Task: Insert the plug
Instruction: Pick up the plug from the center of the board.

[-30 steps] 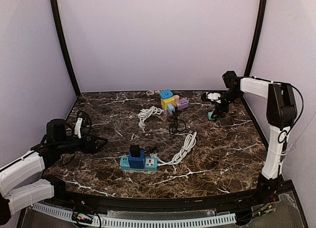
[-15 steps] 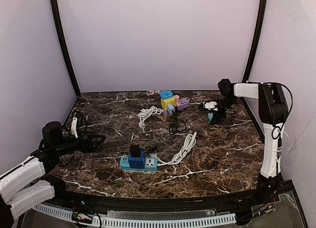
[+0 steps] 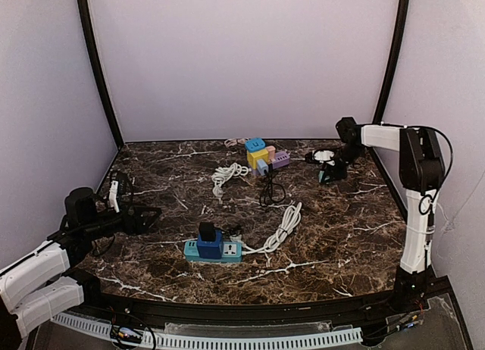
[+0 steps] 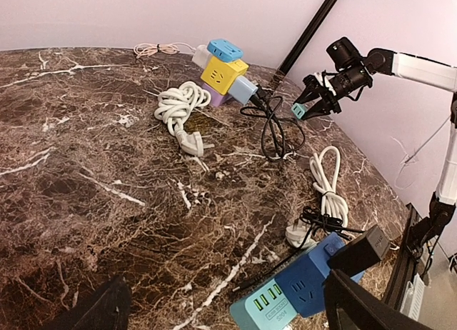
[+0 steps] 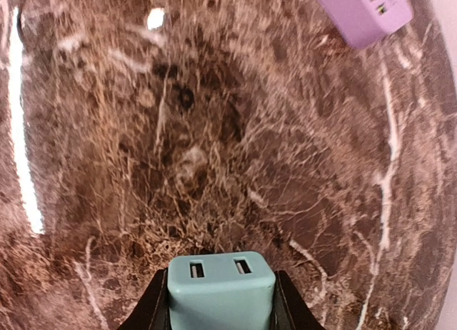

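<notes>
The table (image 3: 341, 236) is dark marble, and what matters for your move is at its far right corner. The right claw (image 3: 327, 172) is low over the surface there, clamped on the teal plug (image 5: 221, 291). The wrist view shows a finger pressed to each side of the plug, and its face with two slots is turned up toward the camera. The prongs aren't visible, so you can't tell from here which way they point.

The left claw (image 3: 144, 217) hangs by the left edge with its jaws apart and nothing in them.

There are two places the plug could go. The power strip (image 3: 213, 250) lies near the middle of the near edge, its long axis parallel to that edge. A dark blue adapter sits on its left half and its right socket looks free. It is well apart from the plug, diagonally toward you and to the left, and the left arm is nearer to it.

The coloured socket cluster (image 3: 263, 156) sits at the middle of the far edge, near the right claw and to its left. Its purple block (image 5: 360, 12) shows at the upper right of the right wrist view, ahead of the plug — the shorter trip, I'd judge, and one for the right arm alone.
</notes>
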